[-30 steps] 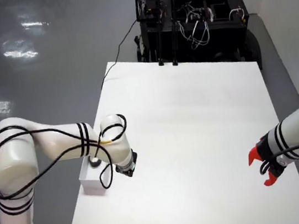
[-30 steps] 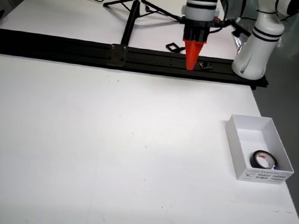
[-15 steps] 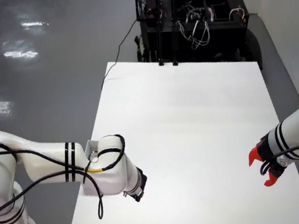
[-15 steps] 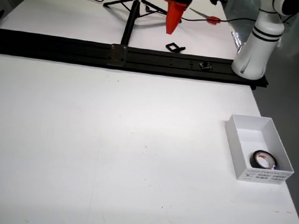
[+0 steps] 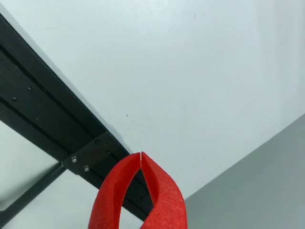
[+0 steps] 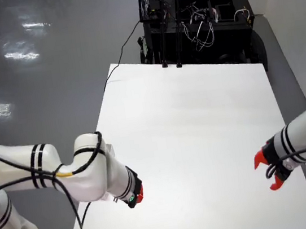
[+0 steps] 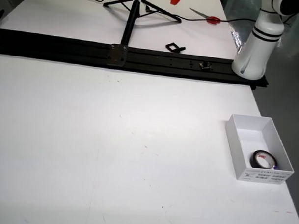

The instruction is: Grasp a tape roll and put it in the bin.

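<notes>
One tape roll (image 7: 264, 159) in bin (image 7: 235, 139) | white table (image 7: 113, 155), grey floor (image 6: 32, 63) | red gripper (image 5: 141, 155) fingertips seemingly pressed together, empty

bright even light, floor (image 6: 24, 47) glare, soft shadows, slight blur.

Wrist close-up; overhead – low tabletop view

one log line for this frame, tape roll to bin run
stage: after drop | tape roll: inside white bin, near its front wall | gripper: shut, empty, above white table | black rail: at table's back edge
</notes>
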